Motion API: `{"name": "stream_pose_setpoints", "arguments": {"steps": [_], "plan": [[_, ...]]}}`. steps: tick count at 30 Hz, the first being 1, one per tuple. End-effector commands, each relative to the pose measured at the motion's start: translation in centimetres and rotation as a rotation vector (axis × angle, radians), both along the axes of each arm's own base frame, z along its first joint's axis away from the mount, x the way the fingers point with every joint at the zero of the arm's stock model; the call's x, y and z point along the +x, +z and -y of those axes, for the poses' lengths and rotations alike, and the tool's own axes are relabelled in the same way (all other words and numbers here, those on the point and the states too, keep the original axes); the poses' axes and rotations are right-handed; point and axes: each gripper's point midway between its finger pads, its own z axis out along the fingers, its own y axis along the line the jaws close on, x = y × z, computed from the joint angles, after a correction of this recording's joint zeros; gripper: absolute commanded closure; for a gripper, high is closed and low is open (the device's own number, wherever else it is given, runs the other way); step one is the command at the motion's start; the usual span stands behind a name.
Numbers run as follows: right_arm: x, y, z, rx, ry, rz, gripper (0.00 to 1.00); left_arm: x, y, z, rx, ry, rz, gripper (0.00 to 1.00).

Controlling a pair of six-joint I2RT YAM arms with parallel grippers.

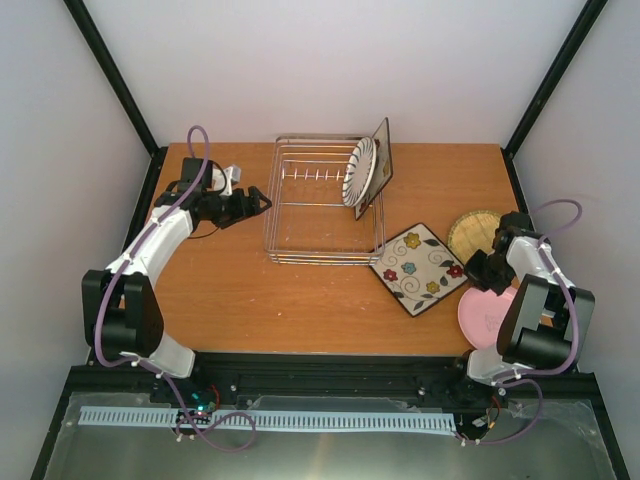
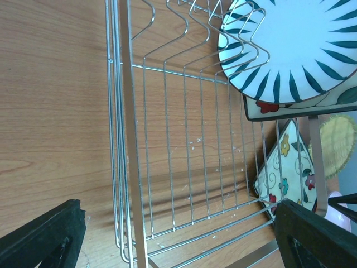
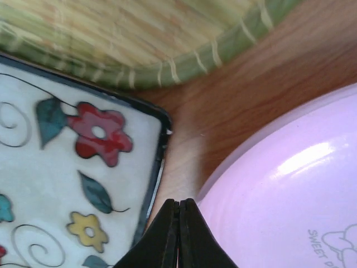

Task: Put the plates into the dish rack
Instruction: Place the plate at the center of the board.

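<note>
The wire dish rack (image 1: 300,225) (image 2: 184,167) stands at the table's middle back. A plate with dark radial stripes (image 1: 358,172) (image 2: 290,50) stands upright at its right end, and a dark-rimmed floral plate (image 1: 383,155) (image 2: 312,105) leans behind it. Flat on the table to the right lie a second square floral plate (image 1: 418,268) (image 3: 67,167), a round woven plate (image 1: 473,232) (image 3: 139,39) and a pink plate (image 1: 485,318) (image 3: 290,190). My left gripper (image 1: 262,203) (image 2: 178,245) is open and empty just outside the rack's left side. My right gripper (image 1: 474,278) (image 3: 179,204) is shut on nothing, low over the bare wood between the floral and pink plates.
Black frame posts and white walls close in the table on three sides. A small white camera is mounted on my left arm. The rack's upright prongs (image 1: 315,173) run along its back half, with bare mesh floor in front of them.
</note>
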Motion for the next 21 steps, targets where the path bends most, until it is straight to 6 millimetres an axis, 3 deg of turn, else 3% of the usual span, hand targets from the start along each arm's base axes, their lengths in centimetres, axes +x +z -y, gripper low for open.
{"name": "stream_pose_setpoints", "arguments": {"steps": [1,8,12,14,18,21], "plan": [[-1.3,-0.9,0.4,-0.037,0.042,-0.08,0.97,0.6,1.9,0.0,0.016,-0.006,0.066,0.07],[-1.2,-0.9,0.0,-0.019,0.056,-0.075,0.97,0.4,1.8,0.0,0.015,-0.002,0.065,0.07],[-0.1,0.8,-0.1,-0.016,0.074,-0.007,0.95,0.4,1.7,-0.1,0.019,-0.003,0.066,0.07],[1.0,2.5,-0.5,-0.002,0.105,0.066,0.85,0.4,1.7,0.0,0.02,-0.006,0.065,0.07],[3.9,5.4,-2.1,0.034,0.239,0.168,0.51,-0.4,2.0,0.0,0.015,-0.011,0.071,0.06],[6.4,6.2,-4.3,0.036,0.33,0.169,0.43,-1.6,2.5,0.0,0.002,-0.011,0.095,0.04]]}}
